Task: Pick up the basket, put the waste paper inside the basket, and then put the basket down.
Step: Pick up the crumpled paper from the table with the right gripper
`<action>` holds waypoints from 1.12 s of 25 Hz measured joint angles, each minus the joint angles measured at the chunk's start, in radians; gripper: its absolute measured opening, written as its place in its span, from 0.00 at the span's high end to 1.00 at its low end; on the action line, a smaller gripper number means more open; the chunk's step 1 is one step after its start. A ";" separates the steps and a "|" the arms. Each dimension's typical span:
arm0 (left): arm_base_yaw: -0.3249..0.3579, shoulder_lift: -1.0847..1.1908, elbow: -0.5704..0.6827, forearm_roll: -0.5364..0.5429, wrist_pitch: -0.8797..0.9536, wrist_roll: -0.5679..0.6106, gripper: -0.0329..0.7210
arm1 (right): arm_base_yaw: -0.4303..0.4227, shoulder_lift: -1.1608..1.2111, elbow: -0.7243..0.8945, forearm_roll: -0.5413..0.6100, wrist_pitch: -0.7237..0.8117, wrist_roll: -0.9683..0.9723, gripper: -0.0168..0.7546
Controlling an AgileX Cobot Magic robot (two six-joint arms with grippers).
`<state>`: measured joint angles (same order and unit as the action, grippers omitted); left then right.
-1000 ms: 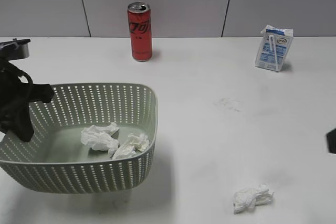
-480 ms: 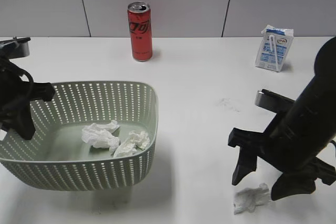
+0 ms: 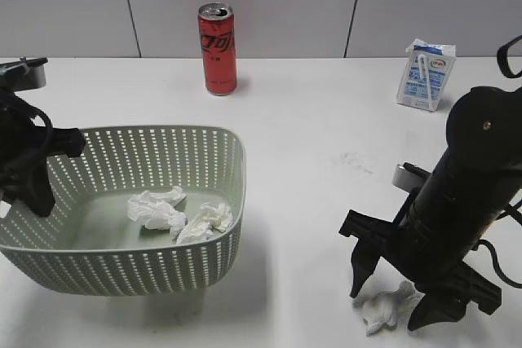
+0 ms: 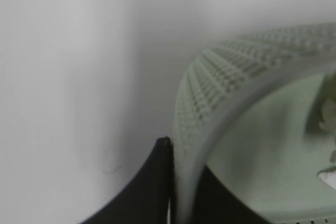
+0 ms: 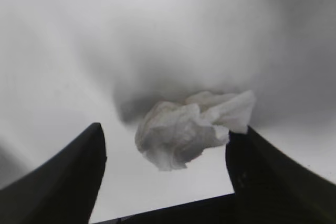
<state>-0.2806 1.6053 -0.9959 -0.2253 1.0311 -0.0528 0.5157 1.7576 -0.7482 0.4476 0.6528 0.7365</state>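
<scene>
On white table (image 3: 310, 201), waste paper (image 3: 387, 307) lies between spread right hand (image 3: 395, 306) fingers.

Red can (image 3: 217, 48) bears stylised lettering (illegible); carton (image 3: 425, 75) logo unreadable.

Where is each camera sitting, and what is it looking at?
Exterior view: in front of the table, slanting down at the basket, red can, milk carton; both arms show.
Left wrist view: on the left arm, looking along the left gripper clamped on the basket rim.
Right wrist view: on the right arm, looking down between open fingers at the loose paper wad.
Shared: exterior and right wrist both show that wad under the right gripper; exterior and left wrist share the basket.
</scene>
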 joint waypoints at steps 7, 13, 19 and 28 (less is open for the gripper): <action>0.000 0.000 0.000 0.000 0.000 0.000 0.95 | 0.000 0.044 -0.001 -0.049 -0.001 0.045 0.28; 0.000 0.000 0.000 0.000 0.000 0.000 0.95 | 0.000 0.049 -0.003 -0.067 0.008 0.049 0.38; 0.000 0.000 0.000 0.000 0.001 0.000 0.95 | 0.000 0.049 -0.003 -0.080 -0.005 0.049 0.81; 0.000 0.000 0.000 0.008 0.004 0.000 0.95 | 0.006 -0.041 -0.093 -0.116 -0.050 -0.180 0.94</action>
<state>-0.2806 1.6053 -0.9959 -0.2171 1.0350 -0.0528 0.5214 1.7166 -0.8414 0.3313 0.6031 0.5569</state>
